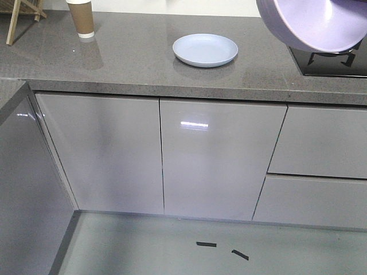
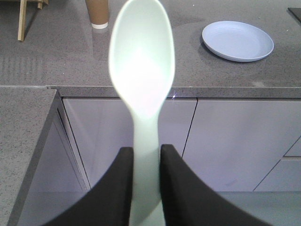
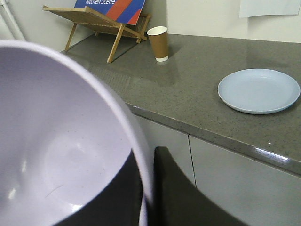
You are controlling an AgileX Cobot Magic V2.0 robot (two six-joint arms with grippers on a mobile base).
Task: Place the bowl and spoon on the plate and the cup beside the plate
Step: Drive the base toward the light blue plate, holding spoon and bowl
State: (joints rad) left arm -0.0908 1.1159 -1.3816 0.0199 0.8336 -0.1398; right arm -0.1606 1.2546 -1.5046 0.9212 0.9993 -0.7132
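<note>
Countertop of speckled grey stone fills the upper part of the front view. It carries the round, shallow pale blue plastic plate near its front edge. The brown paper cup with white base band stands well apart at the back left, with bare stone between the two. At the upper right the deep lavender plastic bowl hangs tilted in the air over a black hob; no claw shows here.

Only the left wrist view shows the pale mint-green plastic spoon. The left gripper is clamped on its handle, head pointing away, out in front of the cabinet doors and short of the counter's edge.

The right wrist view shows the bowl's inside close up. Its rim is pinched between the black fingers of the right gripper, off the counter's front edge. A wooden stand sits left of the cup.
</note>
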